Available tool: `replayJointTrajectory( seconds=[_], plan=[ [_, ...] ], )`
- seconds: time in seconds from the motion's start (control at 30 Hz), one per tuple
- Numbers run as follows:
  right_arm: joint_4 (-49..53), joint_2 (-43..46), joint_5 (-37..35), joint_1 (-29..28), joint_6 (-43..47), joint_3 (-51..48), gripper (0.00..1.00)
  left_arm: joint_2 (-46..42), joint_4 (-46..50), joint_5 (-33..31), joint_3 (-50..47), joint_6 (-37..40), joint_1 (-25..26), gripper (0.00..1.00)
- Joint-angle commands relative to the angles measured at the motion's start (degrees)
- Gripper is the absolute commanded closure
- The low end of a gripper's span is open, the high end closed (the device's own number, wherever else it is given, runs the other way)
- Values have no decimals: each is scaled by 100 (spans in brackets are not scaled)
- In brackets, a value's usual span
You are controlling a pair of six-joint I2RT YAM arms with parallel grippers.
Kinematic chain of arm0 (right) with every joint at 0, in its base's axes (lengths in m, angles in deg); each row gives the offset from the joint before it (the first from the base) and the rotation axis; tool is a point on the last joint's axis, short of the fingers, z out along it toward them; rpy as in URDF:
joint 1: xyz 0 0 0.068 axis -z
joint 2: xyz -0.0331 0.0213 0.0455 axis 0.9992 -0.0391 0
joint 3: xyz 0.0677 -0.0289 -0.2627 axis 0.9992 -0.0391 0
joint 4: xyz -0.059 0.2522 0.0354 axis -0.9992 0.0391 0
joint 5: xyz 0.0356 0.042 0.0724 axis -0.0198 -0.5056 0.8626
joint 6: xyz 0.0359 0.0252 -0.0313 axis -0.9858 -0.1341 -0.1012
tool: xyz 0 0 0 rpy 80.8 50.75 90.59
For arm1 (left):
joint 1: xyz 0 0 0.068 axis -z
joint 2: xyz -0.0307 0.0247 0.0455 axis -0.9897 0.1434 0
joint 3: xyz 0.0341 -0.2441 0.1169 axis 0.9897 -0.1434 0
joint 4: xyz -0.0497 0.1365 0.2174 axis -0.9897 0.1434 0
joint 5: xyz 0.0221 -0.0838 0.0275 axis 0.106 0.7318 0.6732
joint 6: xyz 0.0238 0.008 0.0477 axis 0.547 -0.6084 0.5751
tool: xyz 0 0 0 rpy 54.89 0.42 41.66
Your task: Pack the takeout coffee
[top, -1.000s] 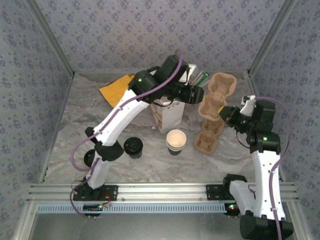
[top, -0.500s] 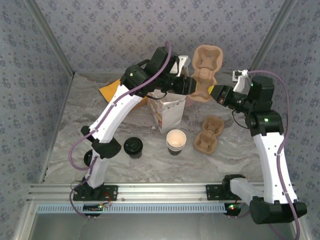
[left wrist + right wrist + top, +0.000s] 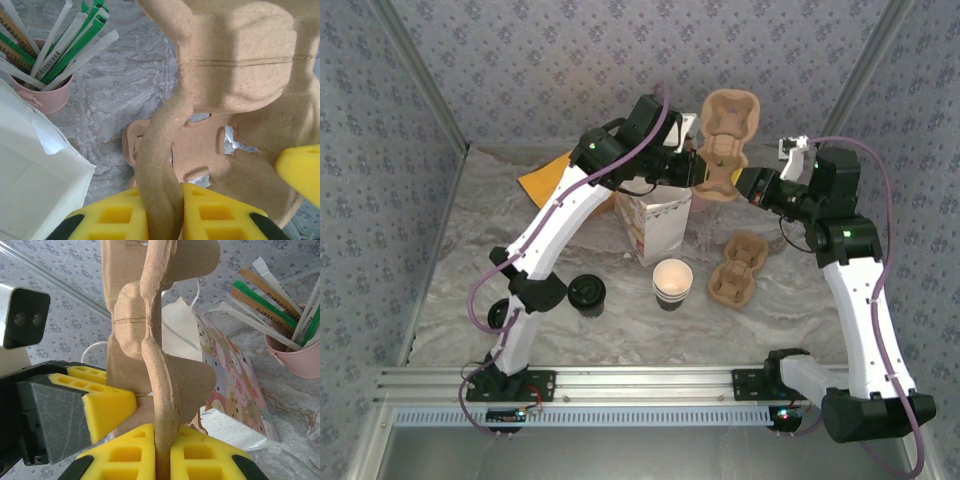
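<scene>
The takeout coffee point(image 3: 672, 283), a small paper cup with a cream inside, stands upright on the table in front of the white bag point(image 3: 657, 225). No gripper touches it. A brown cardboard carrier point(image 3: 725, 145) hangs in the air behind the bag, gripped from both sides. My left gripper point(image 3: 698, 172) is shut on its left rim point(image 3: 161, 165). My right gripper point(image 3: 745, 185) is shut on the opposite rim point(image 3: 161, 390). In the left wrist view the yellow fingers point(image 3: 215, 212) pinch the cardboard edge. In the right wrist view the left gripper's finger point(image 3: 102, 402) presses the carrier's far side.
A second carrier point(image 3: 738, 268) lies on the table right of the cup. A pink cup with straws point(image 3: 47, 95) stands behind the bag. Two black lids point(image 3: 587, 293) point(image 3: 500, 315) lie near the left arm's base, and a yellow envelope point(image 3: 548, 180) lies at the back left.
The right gripper has lifted one carrier off the table and up behind the bag. The left gripper has closed on its other rim.
</scene>
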Motion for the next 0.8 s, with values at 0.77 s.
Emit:
replayJointTrajectory(
  seconds=[0.77],
  plan=[
    [897,-743,-1365,-427,388,610,59,-7,-145,-292,45,65,142,93]
  ],
)
